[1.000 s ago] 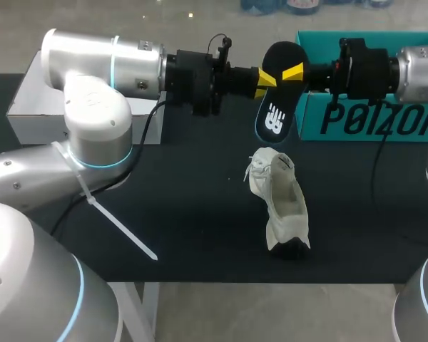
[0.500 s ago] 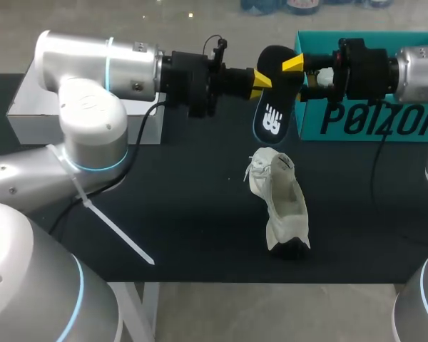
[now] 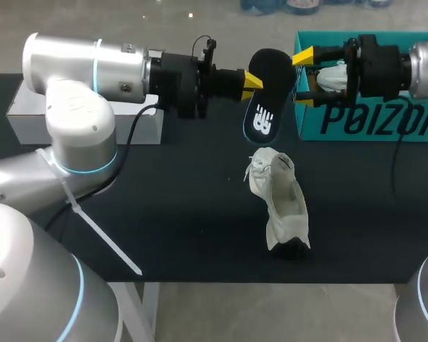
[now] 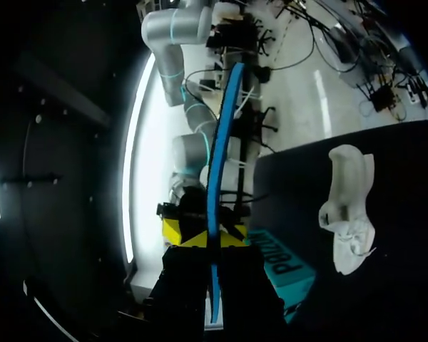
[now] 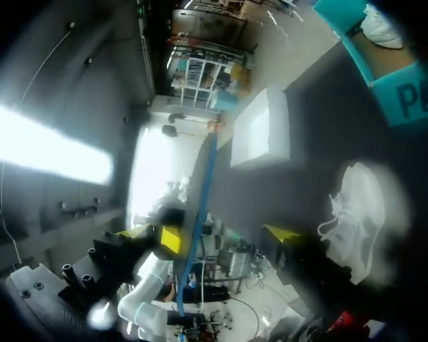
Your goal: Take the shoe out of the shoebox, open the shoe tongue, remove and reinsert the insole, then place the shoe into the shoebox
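Head view gives us the stage: the shoe (image 3: 279, 203) is out of the shoebox (image 3: 371, 121) and lies on the worktop (image 3: 164, 214), a little right of the middle, its dark heel close to the near edge. The insole (image 3: 266, 100) is out too. Our left gripper (image 3: 251, 80) holds it in the air above the far half of the worktop, fingers pinching its upper end from both sides, lower end hanging toward the laced part of the shoe. Left wrist view confirms this, with the insole edge-on between the yellow tips. Our right gripper (image 3: 304, 78) sits just beside the insole with its fingers spread wide and nothing in them.

We judge the take-out and the insole removal done. The shoe's mouth looks open, though we cannot tell how far the tongue is pulled. Left to do: slide the insole back in, then return the shoe to the shoebox, where a second white shoe (image 3: 335, 75) already lies.

The shoebox stands at the far right corner, its wall just behind our right fingers, so room there is tight. A white box (image 3: 28, 107) stands at the far left corner. Between it and the shoe the worktop gives us room, but the shoe's heel has little margin at the near edge.
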You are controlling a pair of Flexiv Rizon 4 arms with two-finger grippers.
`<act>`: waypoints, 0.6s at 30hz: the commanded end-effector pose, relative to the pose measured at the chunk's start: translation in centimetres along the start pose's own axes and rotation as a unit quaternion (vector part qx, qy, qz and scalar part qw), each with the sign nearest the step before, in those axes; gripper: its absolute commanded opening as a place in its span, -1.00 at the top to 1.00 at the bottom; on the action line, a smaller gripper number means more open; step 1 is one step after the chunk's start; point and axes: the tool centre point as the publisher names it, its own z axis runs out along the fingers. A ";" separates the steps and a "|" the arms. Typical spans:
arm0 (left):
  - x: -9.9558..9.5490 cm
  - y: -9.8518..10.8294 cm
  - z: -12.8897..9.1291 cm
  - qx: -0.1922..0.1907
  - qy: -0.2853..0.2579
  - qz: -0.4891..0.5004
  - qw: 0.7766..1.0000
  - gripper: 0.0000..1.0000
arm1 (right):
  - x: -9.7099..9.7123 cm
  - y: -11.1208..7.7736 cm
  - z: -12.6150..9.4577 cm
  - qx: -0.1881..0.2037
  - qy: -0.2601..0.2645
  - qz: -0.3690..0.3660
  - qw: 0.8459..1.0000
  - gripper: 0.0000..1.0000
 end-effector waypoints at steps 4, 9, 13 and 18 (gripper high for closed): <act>0.0 -1.0 -1.3 -0.002 0.005 -0.006 1.000 1.00 | 0.2 -1.8 -6.1 -0.013 -0.104 -0.058 0.993 -1.00; -0.1 -1.3 -1.9 -0.004 0.009 -0.009 1.000 1.00 | -1.2 -3.2 -8.8 -0.027 -0.235 -0.080 0.968 -1.00; -0.1 -1.8 -2.5 -0.009 0.015 -0.012 1.000 1.00 | -1.2 -3.2 -8.8 -0.027 -0.235 -0.080 0.968 -1.00; 0.1 -2.4 -2.6 -0.008 0.023 -0.021 0.999 1.00 | -1.2 -3.2 -8.8 -0.027 -0.235 -0.080 0.968 -1.00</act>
